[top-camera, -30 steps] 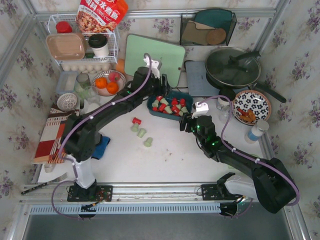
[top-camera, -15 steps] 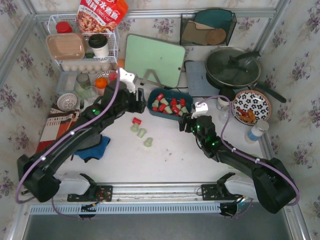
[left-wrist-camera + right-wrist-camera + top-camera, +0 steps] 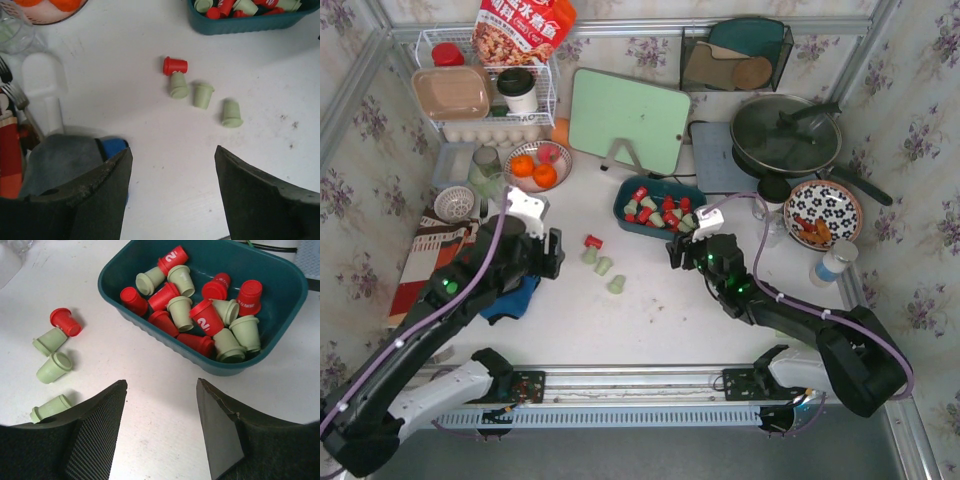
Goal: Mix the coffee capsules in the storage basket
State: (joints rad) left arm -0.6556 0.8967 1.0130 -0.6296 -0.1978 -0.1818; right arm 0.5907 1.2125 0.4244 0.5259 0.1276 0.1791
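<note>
— Spotting the storage basket (image 3: 658, 190) toward the back of the white table (image 3: 650, 330), holding most of the coffee capsules (image 3: 202, 315), red and pale green jumbled together.

— Also seeing four loose capsules (image 3: 203, 95) lying on the bare table left of it, one red and three green, clear of its wall.

— Checking the pincers: left gripper (image 3: 172, 156) hovering spread apart and gripping nothing; right gripper (image 3: 161, 385) gaping likewise, hanging near the basket's front wall.

— Crowding around: a bowl of oranges (image 3: 534, 166) at the left, a green cutting board (image 3: 628, 118) propped behind the basket, a lidded pan (image 3: 786, 135) and a patterned plate (image 3: 823, 212) at the right, a blue cloth (image 3: 518, 297) partly under the left arm.

— Noticing floral wallpaper (image 3: 350, 150) closing in the sides.

— Reading white numerals on some red capsules only through the right wrist camera; catching a fork (image 3: 14, 97) beside the cloth only through the left one.
</note>
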